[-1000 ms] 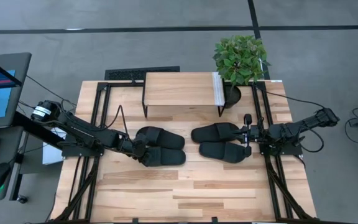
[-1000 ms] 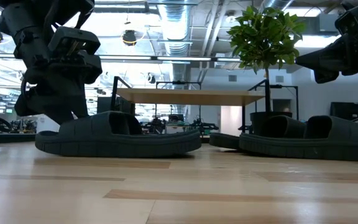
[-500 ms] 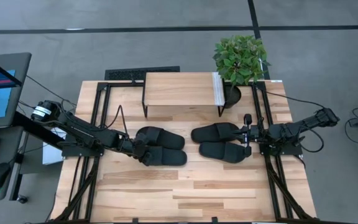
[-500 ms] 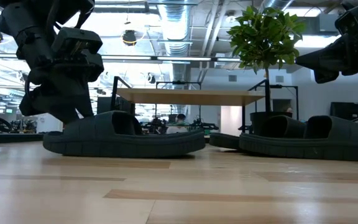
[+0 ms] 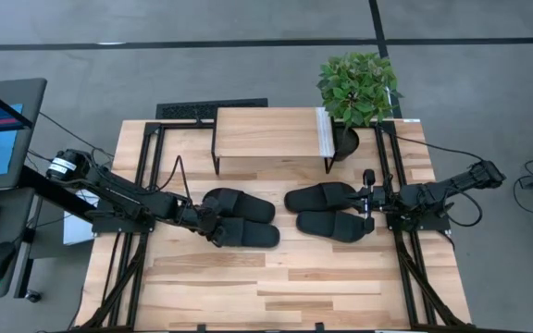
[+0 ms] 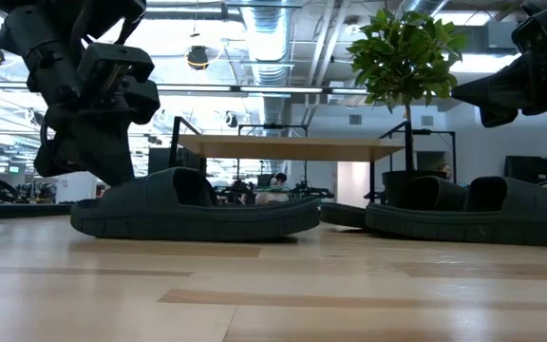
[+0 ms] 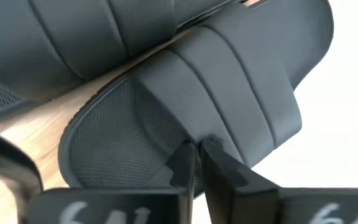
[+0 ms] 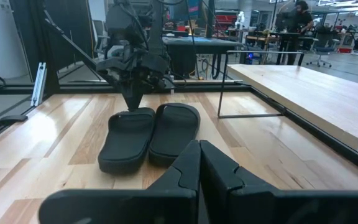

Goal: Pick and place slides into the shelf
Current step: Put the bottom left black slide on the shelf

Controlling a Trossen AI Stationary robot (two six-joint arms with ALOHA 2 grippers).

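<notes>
Markings: partial pale digits on left wrist housing, unreadable.

Left gripper (image 7: 197, 163): fingers pinched on strap edge of near-left slide (image 5: 245, 233), flat on table (image 5: 276, 287).

Right gripper (image 8: 199, 163): closed, empty, beside right pair of slides (image 5: 329, 212).

Shelf (image 5: 265, 132): far centre, bare.

High and low views only: plant (image 5: 357, 88).
</notes>
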